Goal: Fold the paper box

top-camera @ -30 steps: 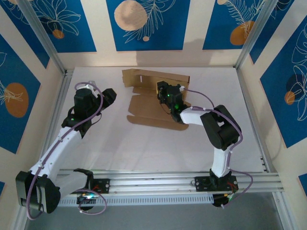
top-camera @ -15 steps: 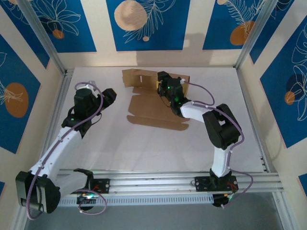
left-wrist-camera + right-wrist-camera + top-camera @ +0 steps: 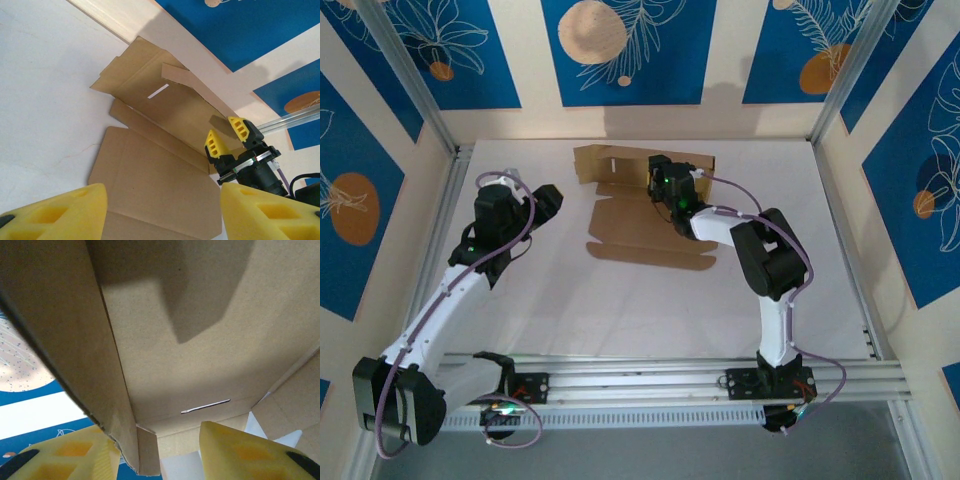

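Paper box [image 3: 645,235]: plain brown corrugated sheet, matte, die-cut with flaps and a narrow slit. It lay far-centre on the white table [image 3: 570,300], base flat, rear panel raised.
Right gripper [image 3: 155,450]: yellow foam fingers apart, straddling a raised flap's edge, not clamped.
Left gripper [image 3: 162,200]: foam fingers parted wide, held nothing, left of the box.

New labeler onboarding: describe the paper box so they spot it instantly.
On the white table, look toward the back wall. The paper box lies there: a cardboard sheet with its far panel raised, the right gripper at that panel. Unlike the black-and-white arms, it is brown.
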You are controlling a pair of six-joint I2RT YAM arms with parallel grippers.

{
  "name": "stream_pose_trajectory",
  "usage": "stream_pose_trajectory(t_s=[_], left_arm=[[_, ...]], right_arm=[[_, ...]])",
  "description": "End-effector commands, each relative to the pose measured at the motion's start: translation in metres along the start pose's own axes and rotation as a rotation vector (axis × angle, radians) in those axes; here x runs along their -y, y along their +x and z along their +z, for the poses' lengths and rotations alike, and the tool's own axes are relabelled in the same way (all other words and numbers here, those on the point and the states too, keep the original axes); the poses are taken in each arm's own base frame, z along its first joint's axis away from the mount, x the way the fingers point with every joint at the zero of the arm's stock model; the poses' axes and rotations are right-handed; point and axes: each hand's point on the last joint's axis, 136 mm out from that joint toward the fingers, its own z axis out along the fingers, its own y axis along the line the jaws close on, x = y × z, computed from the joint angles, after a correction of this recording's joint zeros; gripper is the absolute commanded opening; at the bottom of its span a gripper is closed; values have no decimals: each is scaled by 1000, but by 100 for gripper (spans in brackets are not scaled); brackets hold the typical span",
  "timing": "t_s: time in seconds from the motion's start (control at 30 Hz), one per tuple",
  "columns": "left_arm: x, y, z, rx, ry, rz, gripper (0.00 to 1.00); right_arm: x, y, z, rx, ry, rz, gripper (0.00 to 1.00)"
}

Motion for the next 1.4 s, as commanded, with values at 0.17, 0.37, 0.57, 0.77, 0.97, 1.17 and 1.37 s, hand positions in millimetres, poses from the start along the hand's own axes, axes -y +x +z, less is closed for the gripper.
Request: stream_pose_trajectory(t_s=[0.17, 0.37, 0.57, 0.77, 0.97, 1.17, 1.37], left_arm=[[8, -8, -6, 20, 27, 20, 61], [8, -8, -5, 18, 24, 26, 61], [7, -10, -5, 23, 17, 34, 61], [5, -9, -4, 23, 11, 37, 61], [3, -7, -3, 20, 6, 38, 61], [2, -6, -4, 20, 4, 32, 62], [0, -4, -5, 14, -1, 28, 62]], right_arm=[[-10, -20, 15, 46, -42, 21, 36], [-24, -22, 24, 32, -80, 7, 24], [-27, -23, 24, 3, -82, -28, 13], [-26, -20, 16, -56, -58, -61, 4], [-27, -20, 2, -126, -21, -97, 0], [-16, -22, -17, -219, 54, -71, 0], [-14, -11, -45, -326, 105, -77, 0]])
